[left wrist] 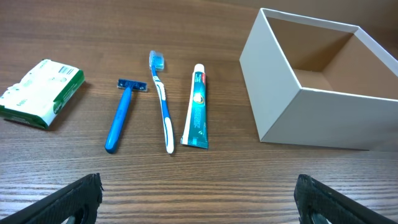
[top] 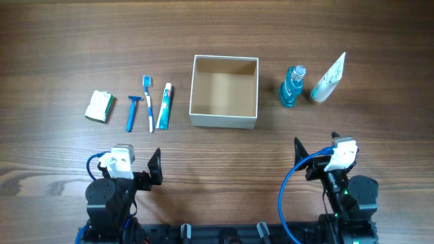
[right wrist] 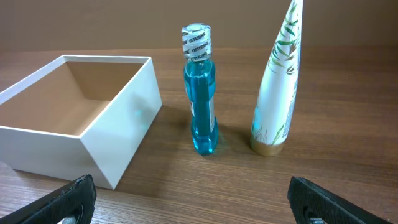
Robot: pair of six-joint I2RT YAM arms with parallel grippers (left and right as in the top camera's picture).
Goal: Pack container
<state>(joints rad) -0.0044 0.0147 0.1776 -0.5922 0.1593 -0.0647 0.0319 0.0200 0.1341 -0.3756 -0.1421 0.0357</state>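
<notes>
Your wooden table [top: 54, 41] has the container [top: 224, 120] sitting open-topped near the middle (white outside, tan inside); both arms sit at the near edge, left gripper [left wrist: 200, 202] and right gripper [right wrist: 193, 200] each with fingers spread wide apart; right of the container stand a tall white tube [top: 329, 80] and a blue mouthwash bottle [top: 292, 87], close but not touching; left of it lie toothpaste [top: 164, 106], toothbrush [top: 148, 103], razor [top: 132, 112] and a green-white packet [top: 100, 106], side by side in a row.
</notes>
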